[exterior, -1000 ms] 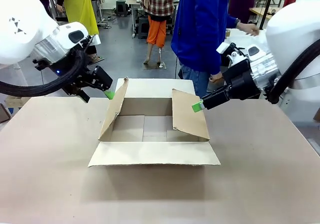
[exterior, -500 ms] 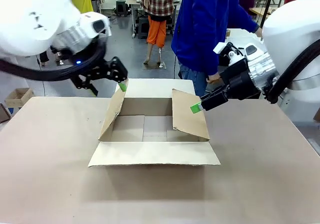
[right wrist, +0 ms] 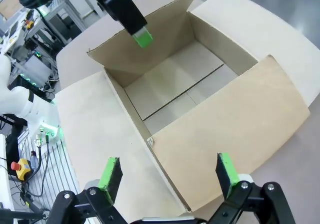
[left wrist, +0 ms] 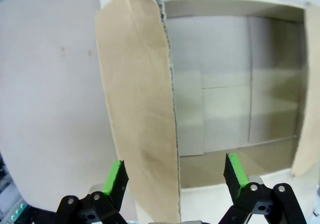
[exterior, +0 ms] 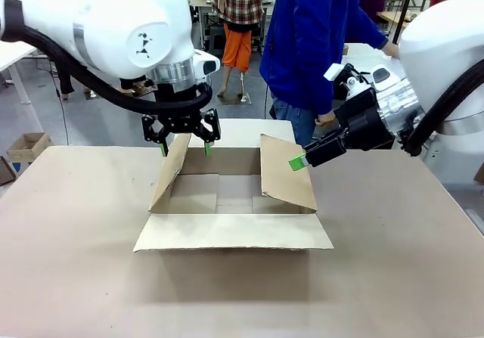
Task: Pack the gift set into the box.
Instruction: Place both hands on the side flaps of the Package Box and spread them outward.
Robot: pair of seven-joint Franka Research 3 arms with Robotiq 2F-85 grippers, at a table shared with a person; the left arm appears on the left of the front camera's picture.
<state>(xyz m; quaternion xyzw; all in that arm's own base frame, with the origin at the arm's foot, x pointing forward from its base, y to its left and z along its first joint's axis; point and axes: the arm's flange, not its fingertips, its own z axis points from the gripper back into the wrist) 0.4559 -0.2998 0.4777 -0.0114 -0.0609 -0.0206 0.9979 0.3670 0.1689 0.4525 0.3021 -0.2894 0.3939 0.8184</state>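
left gripper [exterior: 185,150] points straight down, fingers spread wide. the box [exterior: 234,202] sits open on the table [exterior: 76,277] directly under and toward the robot from it. its left flap [exterior: 172,173] stands nearly upright, and the flap's far top corner rises into the gap between the two green pads. in the left wrist view the gripper [left wrist: 175,174] straddles that flap [left wrist: 140,108], one pad on the outer side and one over the box interior [left wrist: 225,108]. cannot tell if either pad touches the cardboard.

right gripper [exterior: 299,162] reaches in at a downward slant from the side, its green tip at the far outer edge of the right flap [exterior: 286,178]. that flap leans outward, up toward the tip. in the right wrist view the gripper [right wrist: 168,174] is spread wide, with the flap [right wrist: 235,119] below and just ahead of the pads; nothing is pinched.

near flap [exterior: 234,234] sticks out from the box's top edge above the table, well clear of both grippers on the robot's side. the box floor between the grippers shows bare cardboard seams.

a person in a blue jacket [exterior: 310,43] stands just beyond the right gripper.
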